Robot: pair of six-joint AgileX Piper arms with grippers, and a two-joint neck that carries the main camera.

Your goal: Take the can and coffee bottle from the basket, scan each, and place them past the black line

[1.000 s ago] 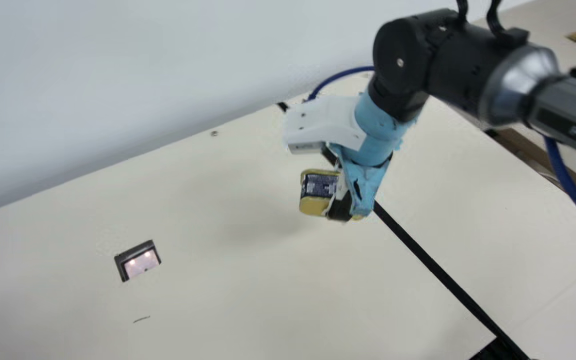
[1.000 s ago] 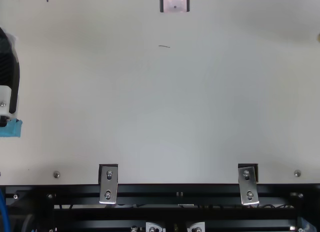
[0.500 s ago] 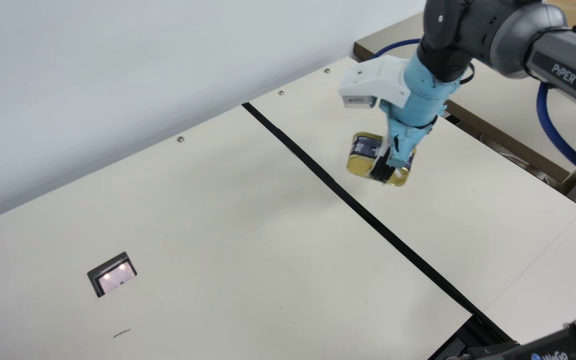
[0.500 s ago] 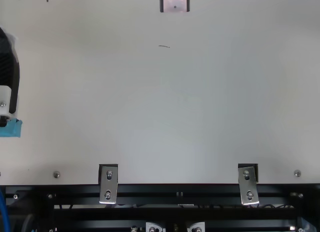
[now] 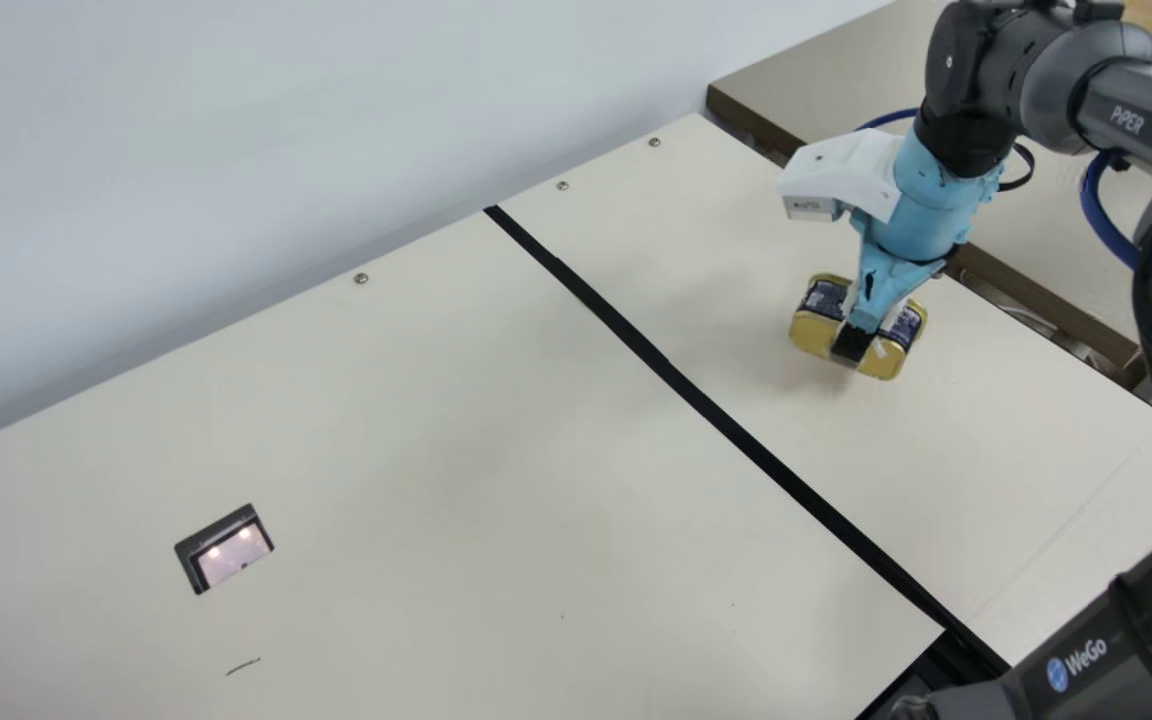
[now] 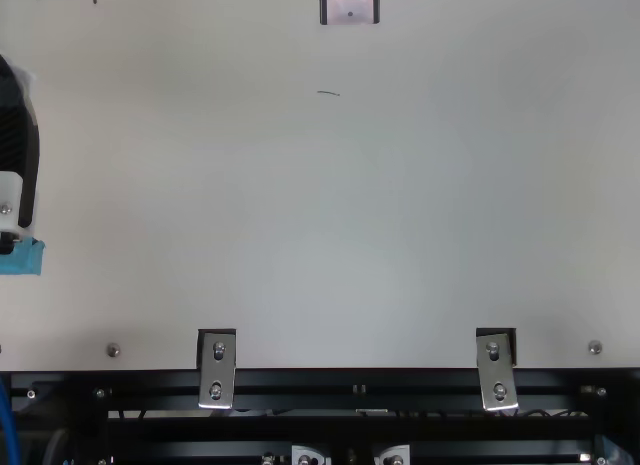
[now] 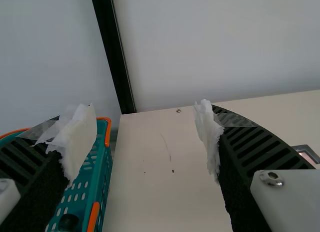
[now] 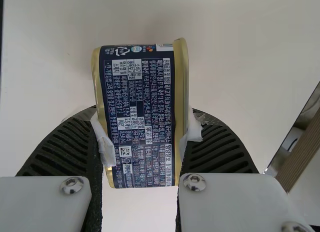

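Right gripper (image 5: 851,345) + can (image 5: 814,333) shifted away from black line (image 5: 736,428), toward table edge. Left gripper (image 6: 18,145): 9 o'clock in top view, fingers wide apart. Main view: scanner (image 5: 227,552) at 8 o'clock; can near 3 o'clock, clamped in right gripper, past line, some room to line and table edge. Can't tell if can touches table (image 5: 436,520).

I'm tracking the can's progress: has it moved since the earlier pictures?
Yes. In the main view, the can has moved rightward, farther past the black line.
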